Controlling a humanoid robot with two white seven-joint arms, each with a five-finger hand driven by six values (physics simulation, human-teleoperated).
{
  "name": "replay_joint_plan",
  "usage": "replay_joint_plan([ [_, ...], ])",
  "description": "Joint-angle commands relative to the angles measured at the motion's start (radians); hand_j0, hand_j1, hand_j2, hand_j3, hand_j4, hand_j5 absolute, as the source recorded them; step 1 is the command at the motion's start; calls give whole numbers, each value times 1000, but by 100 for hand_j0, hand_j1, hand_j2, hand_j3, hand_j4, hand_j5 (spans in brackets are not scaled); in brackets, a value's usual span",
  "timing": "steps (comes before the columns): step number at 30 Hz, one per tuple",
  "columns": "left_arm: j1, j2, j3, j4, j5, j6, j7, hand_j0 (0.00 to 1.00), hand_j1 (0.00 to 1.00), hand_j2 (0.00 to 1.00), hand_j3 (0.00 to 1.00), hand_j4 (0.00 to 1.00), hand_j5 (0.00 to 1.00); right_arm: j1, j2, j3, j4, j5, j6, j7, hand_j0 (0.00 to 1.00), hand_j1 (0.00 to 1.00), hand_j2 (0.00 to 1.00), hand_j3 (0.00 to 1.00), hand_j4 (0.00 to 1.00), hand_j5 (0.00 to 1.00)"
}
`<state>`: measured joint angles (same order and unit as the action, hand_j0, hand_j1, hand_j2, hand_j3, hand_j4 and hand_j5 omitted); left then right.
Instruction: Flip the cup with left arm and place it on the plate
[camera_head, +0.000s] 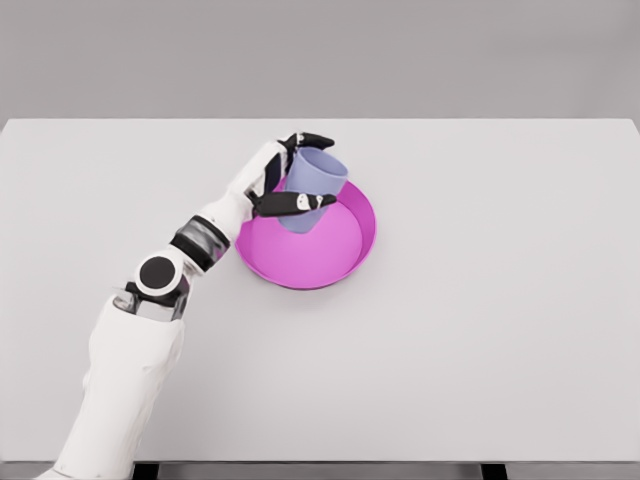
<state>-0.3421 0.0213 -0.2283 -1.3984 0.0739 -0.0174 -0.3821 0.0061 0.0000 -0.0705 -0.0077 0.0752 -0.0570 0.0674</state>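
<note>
Left arm: it enters from the lower left and reaches diagonally up across the white table, wrist angled toward the plate, which suits carrying the cup in from the side.
Left hand: closed around the cup, thumb across its near side and the other fingers wrapping over the far rim; nothing else is in its hold.
Cup: pale lavender, mouth up and tilted a little away from the hand, its base down over the left part of the plate; whether the base already touches the plate's floor I cannot tell.
Plate: magenta, shallow with a raised rim, lying flat near the table's middle, directly under the cup.
Judgement: the cup looks turned upright and at the placing stage; the grip has not yet let go.
Right arm: not visible.
</note>
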Motion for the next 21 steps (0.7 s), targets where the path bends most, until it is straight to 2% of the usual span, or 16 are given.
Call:
replay_joint_plan([
  [1, 0, -21, 3, 41, 4, -4, 0, 64, 64, 64, 64, 64, 64, 0, 0, 0, 0, 0, 0, 0, 100, 100, 100, 100, 100, 100],
  [3, 0, -21, 16, 78, 4, -7, 0, 64, 64, 64, 64, 64, 64, 0, 0, 0, 0, 0, 0, 0, 100, 100, 100, 100, 100, 100],
  [5, 0, -21, 59, 96, 4, -29, 0, 64, 64, 64, 64, 64, 64, -2, 0, 0, 0, 0, 0, 0, 100, 100, 100, 100, 100, 100],
  [9, 0, -21, 101, 121, 36, -36, 0, 64, 64, 64, 64, 64, 64, 0, 0, 0, 0, 0, 0, 0, 100, 100, 100, 100, 100, 100],
  [10, 0, -21, 129, 131, 53, -36, 0, 64, 64, 64, 64, 64, 64, -2, 0, 0, 0, 0, 0, 0, 100, 100, 100, 100, 100, 100],
  [15, 0, -21, 133, 139, 159, -36, 0, 64, 64, 64, 64, 64, 64, 0, 0, 0, 0, 0, 0, 0, 100, 100, 100, 100, 100, 100],
  [21, 12, -21, 119, 130, 191, -75, -8, 64, 64, 64, 64, 64, 64, 0, 0, 0, 0, 0, 0, 0, 100, 100, 100, 100, 100, 100],
])
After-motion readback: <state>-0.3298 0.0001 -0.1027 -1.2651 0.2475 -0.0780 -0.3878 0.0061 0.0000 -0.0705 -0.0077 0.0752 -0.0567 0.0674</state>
